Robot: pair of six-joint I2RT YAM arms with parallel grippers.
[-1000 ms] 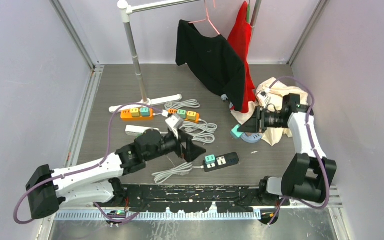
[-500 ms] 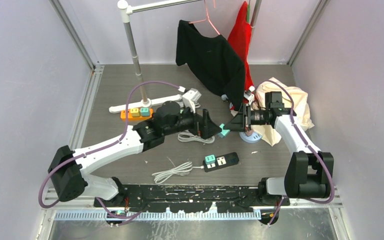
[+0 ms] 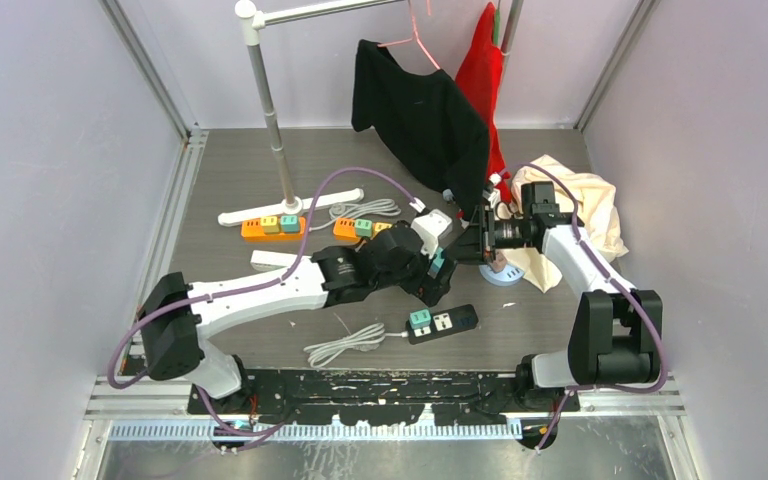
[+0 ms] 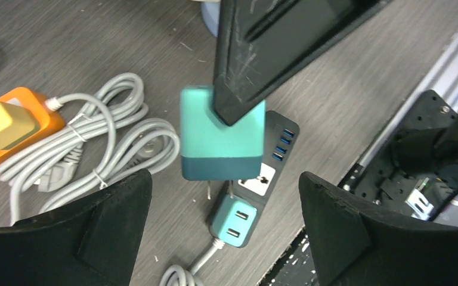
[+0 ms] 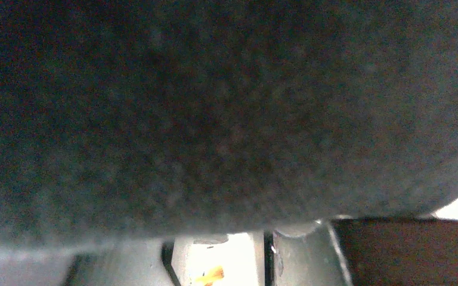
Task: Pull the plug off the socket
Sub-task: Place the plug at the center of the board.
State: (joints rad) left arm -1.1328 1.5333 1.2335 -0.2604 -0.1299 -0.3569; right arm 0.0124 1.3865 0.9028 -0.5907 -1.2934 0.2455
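A teal two-tone plug [image 4: 222,140] hangs in the air with its two prongs bare. My right gripper [image 3: 457,252] is shut on it; one black finger [image 4: 274,53] presses its top corner. Below it lies the black power strip [image 4: 269,156] with a teal adapter [image 4: 237,221] plugged into its end; the strip also shows in the top view [image 3: 443,323]. My left gripper [image 4: 223,238] is open, its jaws wide apart on either side below the plug, not touching it. In the top view it [image 3: 436,276] is right beside the right gripper. The right wrist view is blocked by a dark blur.
Two orange power strips [image 3: 273,227] [image 3: 366,230], a white strip [image 3: 270,260] and grey cable coils [image 3: 345,345] lie around. A clothes rack pole [image 3: 272,120] with black [image 3: 425,120] and red [image 3: 480,75] garments stands behind. A cream cloth [image 3: 570,205] lies at right.
My left arm moved a little to the right, up to the right gripper. The right gripper carried the teal plug leftward.
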